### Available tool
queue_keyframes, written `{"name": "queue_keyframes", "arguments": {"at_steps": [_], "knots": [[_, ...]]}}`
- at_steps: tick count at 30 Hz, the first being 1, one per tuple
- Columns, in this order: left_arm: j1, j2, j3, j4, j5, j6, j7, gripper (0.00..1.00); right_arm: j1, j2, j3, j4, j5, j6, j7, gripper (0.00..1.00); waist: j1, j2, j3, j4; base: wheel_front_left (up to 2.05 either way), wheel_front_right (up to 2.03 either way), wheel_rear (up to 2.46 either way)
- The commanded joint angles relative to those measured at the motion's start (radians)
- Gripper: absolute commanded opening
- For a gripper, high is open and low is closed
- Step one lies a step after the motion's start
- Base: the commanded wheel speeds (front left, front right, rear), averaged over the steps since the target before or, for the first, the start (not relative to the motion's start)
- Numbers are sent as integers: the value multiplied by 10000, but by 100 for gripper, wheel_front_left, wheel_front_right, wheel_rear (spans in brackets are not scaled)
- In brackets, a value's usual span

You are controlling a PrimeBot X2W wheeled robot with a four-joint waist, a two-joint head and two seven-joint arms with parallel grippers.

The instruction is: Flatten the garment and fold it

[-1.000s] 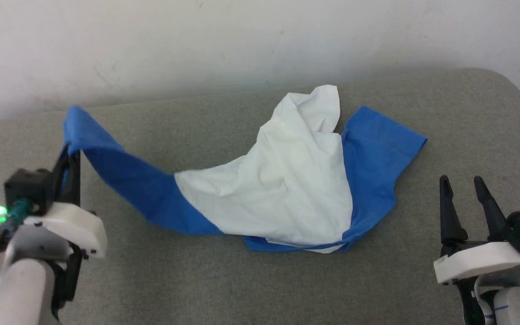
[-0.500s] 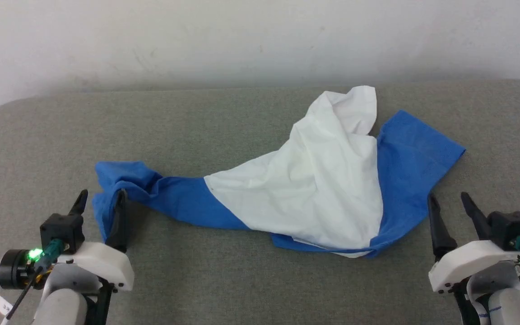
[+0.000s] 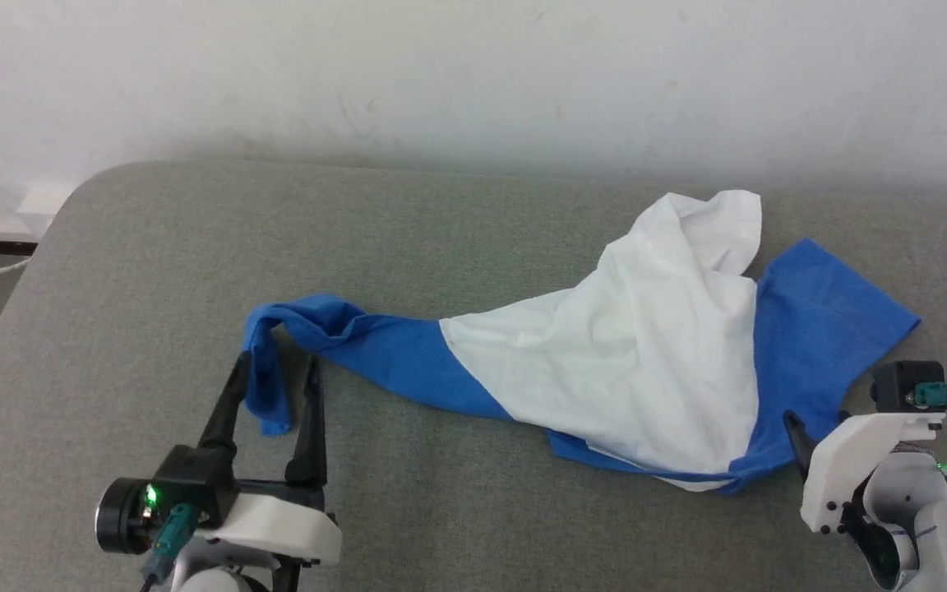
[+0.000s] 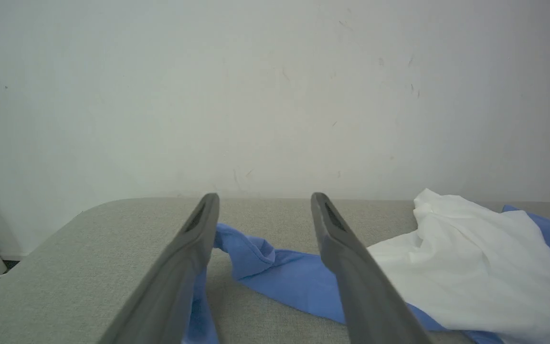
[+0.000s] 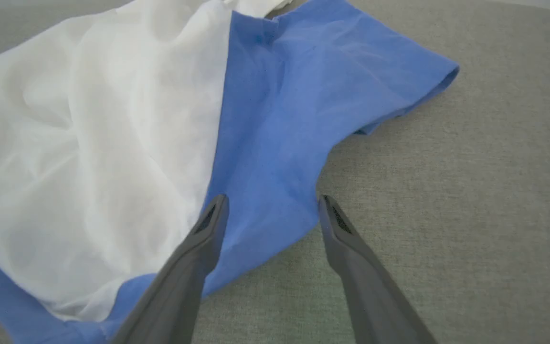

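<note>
**Draped sleeve could snag**

One garment [image 3: 646, 362] lies crumpled right of centre on the grey worktop [image 3: 153, 271]. Its blue sleeve [image 3: 266, 395] trails left and hangs between the fingers of the wide-open left gripper [image 3: 276, 362]. The right gripper [image 5: 273, 200], also wide and empty, sits at the near-right blue edge. That makes two grippers. If the left one pulls away, the sleeve may catch and bunch up again.

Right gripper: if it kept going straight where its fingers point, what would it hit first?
The right gripper would probably meet the garment first: its blue panel lies right ahead of the open jaws, though the height above the fabric is unclear.
</note>
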Motion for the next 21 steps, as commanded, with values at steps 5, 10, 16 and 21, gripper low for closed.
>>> {"name": "queue_keyframes", "arguments": {"at_steps": [5,10,16,21], "knots": [[186,-232,-118,151,79,-149,-58,100,-252,-225,168,935,-90,-19,494,29,1,0,62,307,0,0,0],[288,-290,24,297,75,-259,-60,100,-24,-252,401,883,146,-19,479,0,1,0,-64,-35,0,0,0],[353,-342,167,348,121,-352,-61,100,683,-406,327,-347,418,-19,689,0,1,0,-303,-640,0,0,0],[441,-477,240,380,171,-451,-61,100,1960,-476,-326,-2565,492,-19,1673,0,1,0,-546,-1152,0,0,0]]}}
